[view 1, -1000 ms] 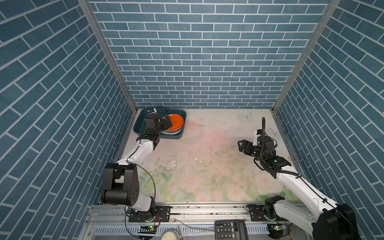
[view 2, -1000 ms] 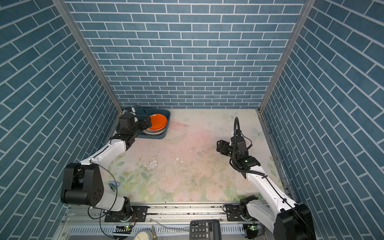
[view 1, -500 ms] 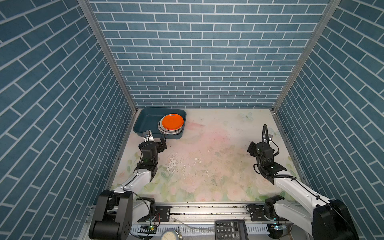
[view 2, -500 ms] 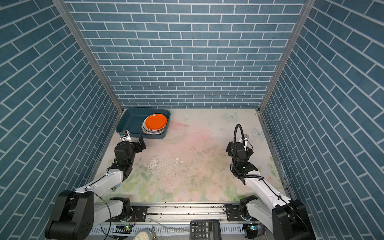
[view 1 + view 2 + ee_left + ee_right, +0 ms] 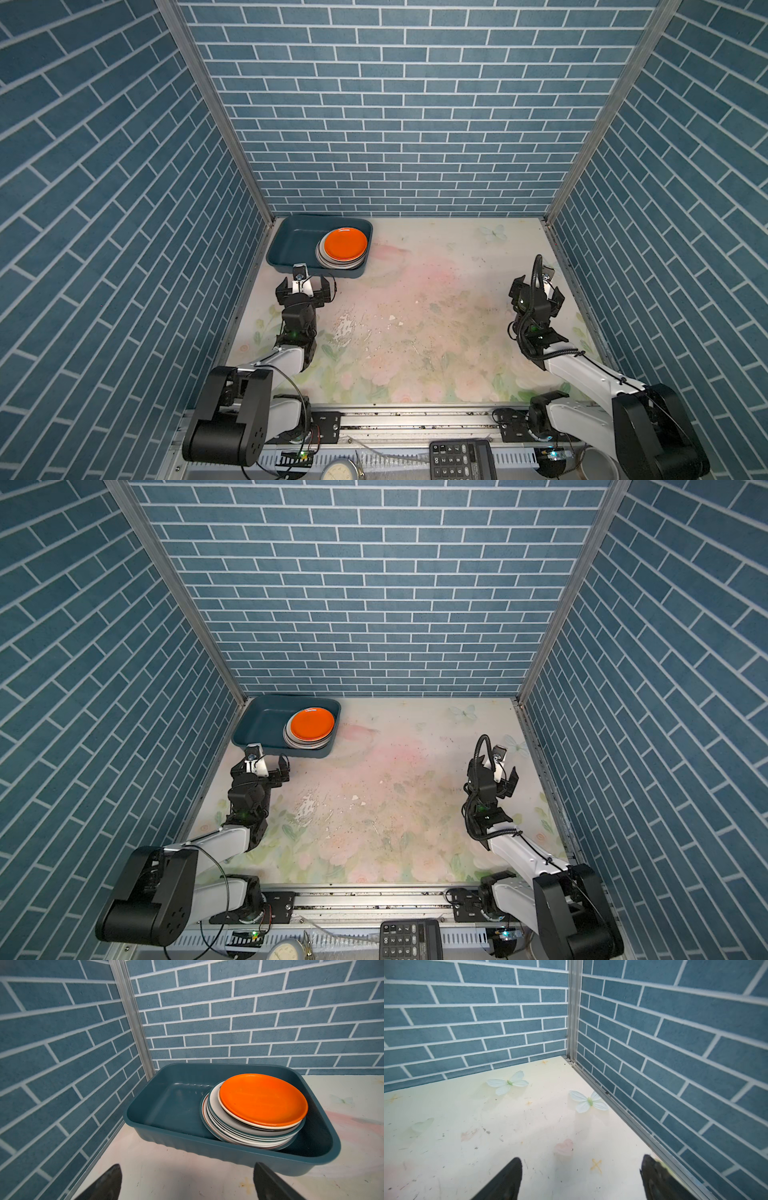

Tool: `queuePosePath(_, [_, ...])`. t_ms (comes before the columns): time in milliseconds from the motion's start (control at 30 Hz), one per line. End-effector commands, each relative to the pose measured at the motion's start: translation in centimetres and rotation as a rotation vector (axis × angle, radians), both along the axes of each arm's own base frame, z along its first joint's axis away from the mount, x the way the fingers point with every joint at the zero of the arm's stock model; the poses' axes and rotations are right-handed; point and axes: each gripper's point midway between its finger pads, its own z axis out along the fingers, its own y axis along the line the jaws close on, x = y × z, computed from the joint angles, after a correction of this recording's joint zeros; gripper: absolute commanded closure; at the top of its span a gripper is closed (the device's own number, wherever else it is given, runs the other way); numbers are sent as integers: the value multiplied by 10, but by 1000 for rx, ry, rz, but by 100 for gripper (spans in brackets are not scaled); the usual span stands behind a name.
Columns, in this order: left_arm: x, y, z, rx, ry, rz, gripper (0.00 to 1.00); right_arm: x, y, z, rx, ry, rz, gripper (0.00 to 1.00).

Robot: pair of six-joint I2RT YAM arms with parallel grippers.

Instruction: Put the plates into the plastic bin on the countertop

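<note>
Looking in, the left gripper has its jaws spread wide with nothing between them. In the left wrist view its fingers frame scuffed surface just short of the near wall of the dark teal rectangular plastic bin, not touching it. The right gripper is spread and empty too. It is held in the air by the right edge of the pale floral-printed countertop, well apart from the bin. The bin sits in the countertop's far left corner. Inside it, at the end nearer the countertop's middle, lies a stack of round plates: white and teal-rimmed ones below, a plain orange plate on top, slightly off-centre.
</note>
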Motion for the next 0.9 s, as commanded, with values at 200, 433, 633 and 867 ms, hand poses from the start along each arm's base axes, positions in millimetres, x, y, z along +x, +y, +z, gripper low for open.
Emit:
queuePosePath(200, [-5, 0, -26, 3, 3, -6, 1, 12, -16, -28, -107, 40, -47, 11])
queuePosePath(433, [8, -3, -50, 15, 46, -15, 0, 19, -12, -39, -148, -44, 33, 9])
queuePosePath(633, [28, -3, -58, 22, 167, -8, 0, 28, -7, -47, -123, 15, 90, 8])
queuePosePath(867, [33, -5, -60, 23, 191, -18, 0, 47, -3, -59, -65, 113, 187, 5])
